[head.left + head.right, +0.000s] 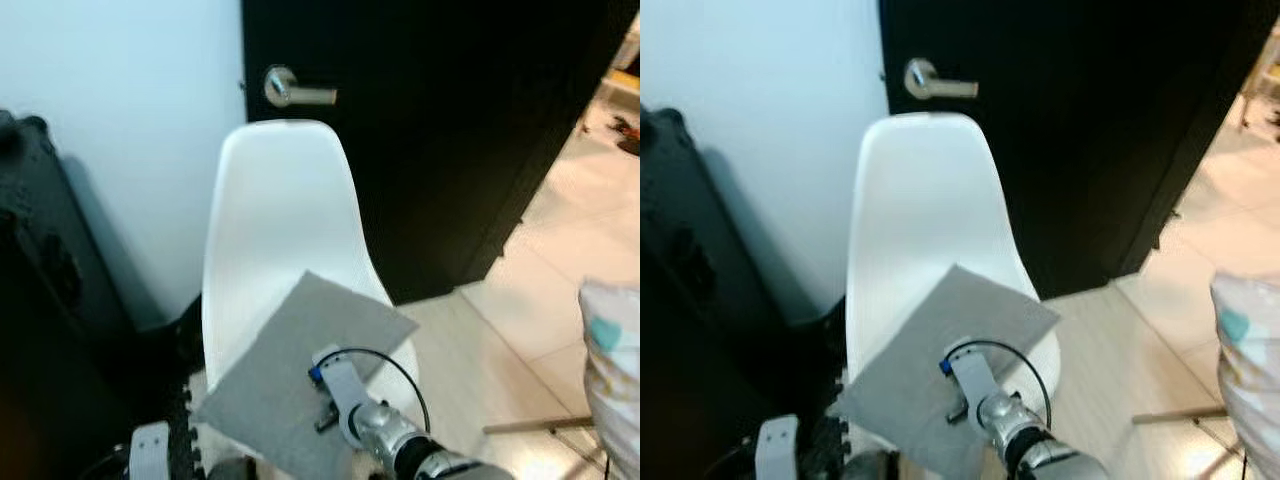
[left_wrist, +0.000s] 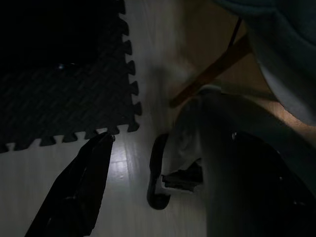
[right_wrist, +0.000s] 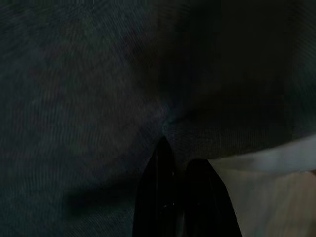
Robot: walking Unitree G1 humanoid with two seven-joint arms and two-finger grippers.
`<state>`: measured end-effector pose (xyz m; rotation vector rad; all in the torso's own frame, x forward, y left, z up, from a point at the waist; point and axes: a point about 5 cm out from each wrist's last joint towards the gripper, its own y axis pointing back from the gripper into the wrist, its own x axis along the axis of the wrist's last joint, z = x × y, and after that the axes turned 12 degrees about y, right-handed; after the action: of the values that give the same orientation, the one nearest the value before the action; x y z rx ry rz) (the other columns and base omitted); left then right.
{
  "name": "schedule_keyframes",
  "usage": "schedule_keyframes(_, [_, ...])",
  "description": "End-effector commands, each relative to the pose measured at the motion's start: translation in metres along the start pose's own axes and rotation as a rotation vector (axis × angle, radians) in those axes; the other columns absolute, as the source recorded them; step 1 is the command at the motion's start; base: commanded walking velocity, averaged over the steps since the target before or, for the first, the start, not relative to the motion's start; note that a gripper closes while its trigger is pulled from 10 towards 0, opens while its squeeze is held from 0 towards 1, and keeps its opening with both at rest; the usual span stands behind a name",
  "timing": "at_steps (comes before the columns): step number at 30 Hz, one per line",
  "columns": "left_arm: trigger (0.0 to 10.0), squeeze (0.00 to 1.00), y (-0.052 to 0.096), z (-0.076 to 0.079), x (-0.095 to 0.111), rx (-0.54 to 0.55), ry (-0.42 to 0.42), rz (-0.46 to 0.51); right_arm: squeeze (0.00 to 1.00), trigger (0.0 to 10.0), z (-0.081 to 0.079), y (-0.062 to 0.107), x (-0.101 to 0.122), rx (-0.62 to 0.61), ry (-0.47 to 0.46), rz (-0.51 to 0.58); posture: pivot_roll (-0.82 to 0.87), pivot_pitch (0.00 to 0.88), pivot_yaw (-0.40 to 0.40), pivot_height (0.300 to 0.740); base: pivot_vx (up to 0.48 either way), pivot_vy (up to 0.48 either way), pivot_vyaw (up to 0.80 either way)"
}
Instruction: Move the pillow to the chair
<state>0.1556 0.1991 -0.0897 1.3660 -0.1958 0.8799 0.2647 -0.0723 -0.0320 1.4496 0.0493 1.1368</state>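
A flat grey pillow (image 1: 290, 370) is held tilted over the seat of a white shell chair (image 1: 280, 210), with one corner hanging over the seat's front edge. My right arm (image 1: 385, 430) reaches up to the pillow's near side. In the right wrist view my right gripper (image 3: 180, 158) is shut on the pillow's grey fabric, which puckers at the fingertips. My left gripper (image 2: 170, 140) hangs low beside the chair, open, over the floor, with nothing between its fingers (image 2: 79, 187).
A black door (image 1: 450, 120) with a silver lever handle (image 1: 290, 92) stands behind the chair. A black case (image 1: 40, 280) sits close on the left. Patterned white bedding (image 1: 612, 350) is at the right edge. A dark foam mat (image 2: 64, 94) and a wooden chair leg (image 2: 212, 71) lie below.
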Motion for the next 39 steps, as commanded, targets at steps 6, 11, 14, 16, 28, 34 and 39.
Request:
schedule_keyframes(6, [10.0,0.00,0.008,0.011,-0.043,-0.034,0.002,-0.172,0.00,10.0,-0.010,-0.001,0.020,0.043,0.034,0.087,0.13,0.098,-0.141,0.625,0.000,0.000,0.00])
schedule_keyframes(11, [10.0,0.00,0.009,0.011,-0.043,-0.030,0.006,-0.172,0.00,10.0,-0.009,-0.001,0.020,0.034,0.035,0.085,0.13,0.106,-0.143,0.625,0.000,0.000,0.00])
schedule_keyframes(14, [10.0,0.00,0.009,0.011,-0.043,-0.029,0.006,-0.172,0.00,10.0,-0.009,-0.001,0.020,0.028,0.026,0.089,0.13,0.110,-0.144,0.625,0.000,0.000,0.00])
schedule_keyframes(16, [10.0,0.00,0.008,0.011,-0.043,-0.029,0.006,-0.172,0.00,10.0,-0.007,-0.001,0.022,0.002,0.026,0.094,0.13,0.115,-0.144,0.625,0.000,0.000,0.00])
schedule_keyframes(28, [10.0,0.00,0.010,0.011,-0.045,-0.036,-0.008,-0.169,0.00,10.0,0.016,0.004,0.062,-0.185,-0.210,0.182,0.14,0.184,-0.136,0.625,0.000,0.000,0.00])
schedule_keyframes(34, [10.0,0.00,0.013,0.010,-0.051,-0.041,-0.019,-0.162,0.00,10.0,0.026,0.010,0.089,-0.212,-0.228,0.279,0.16,0.242,-0.138,0.625,0.000,0.000,0.00])
schedule_keyframes(39, [10.0,0.00,0.015,0.011,-0.055,-0.047,-0.017,-0.164,0.52,10.0,0.024,0.010,0.093,-0.182,-0.301,0.293,0.16,0.267,-0.143,0.625,0.000,0.000,0.00])
